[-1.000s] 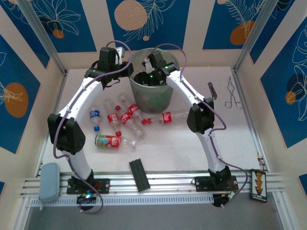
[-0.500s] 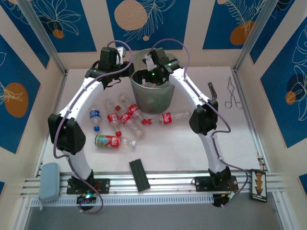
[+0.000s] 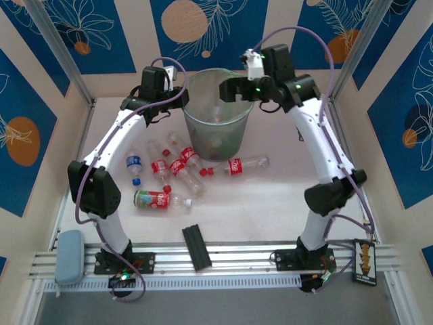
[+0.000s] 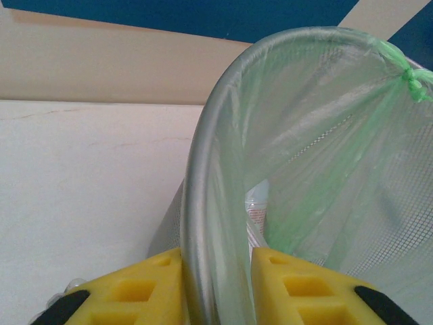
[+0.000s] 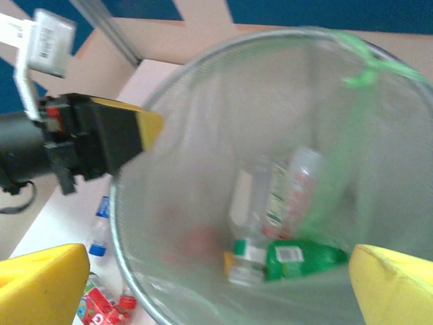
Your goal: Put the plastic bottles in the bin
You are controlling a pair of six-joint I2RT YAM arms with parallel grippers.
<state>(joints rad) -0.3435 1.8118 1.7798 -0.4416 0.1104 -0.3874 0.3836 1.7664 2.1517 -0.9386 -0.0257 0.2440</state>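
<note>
The left gripper (image 4: pixel 216 284) pinches the rim of the round grey wire-mesh bin (image 3: pixel 215 139); the right gripper (image 3: pixel 229 89) hangs wide and empty over its mouth (a drop looks finished); small clear red-labelled plastic bottles (image 3: pixel 179 166) lie just beside the bin, others inside; the next move likely calls for reaching down to one.

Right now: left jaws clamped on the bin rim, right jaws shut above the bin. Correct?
No: the right jaws are wide open, not shut. The right wrist view shows their yellow fingers far apart over the bin. The left jaws do clamp the rim.
</note>
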